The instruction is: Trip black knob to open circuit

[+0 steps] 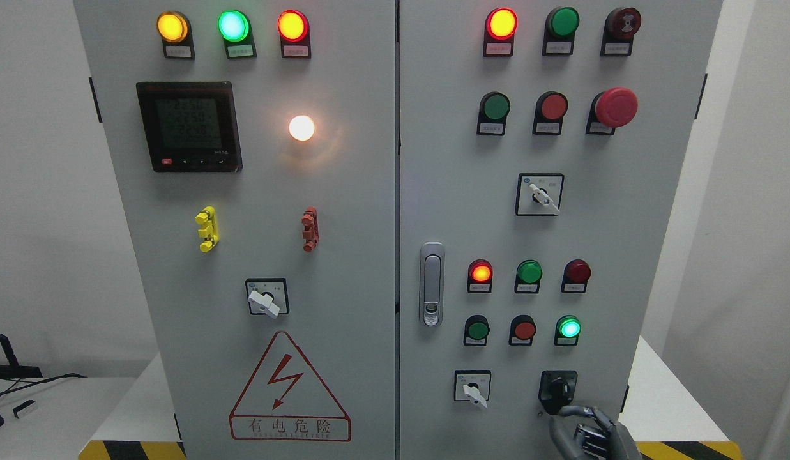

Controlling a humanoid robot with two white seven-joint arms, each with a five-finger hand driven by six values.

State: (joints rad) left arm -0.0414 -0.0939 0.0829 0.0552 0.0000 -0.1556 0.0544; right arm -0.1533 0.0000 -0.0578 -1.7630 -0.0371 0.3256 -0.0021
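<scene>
Low on the right cabinet door, the black knob (557, 388) is seen, probably stiff and rigid; its raised ridge should be pinched. The right hand (589, 429), fingers loosely curled, holds nothing.

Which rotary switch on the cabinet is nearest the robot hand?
The black rotary knob at the right door's bottom right, just above the right hand; the other three have white handles.
</scene>
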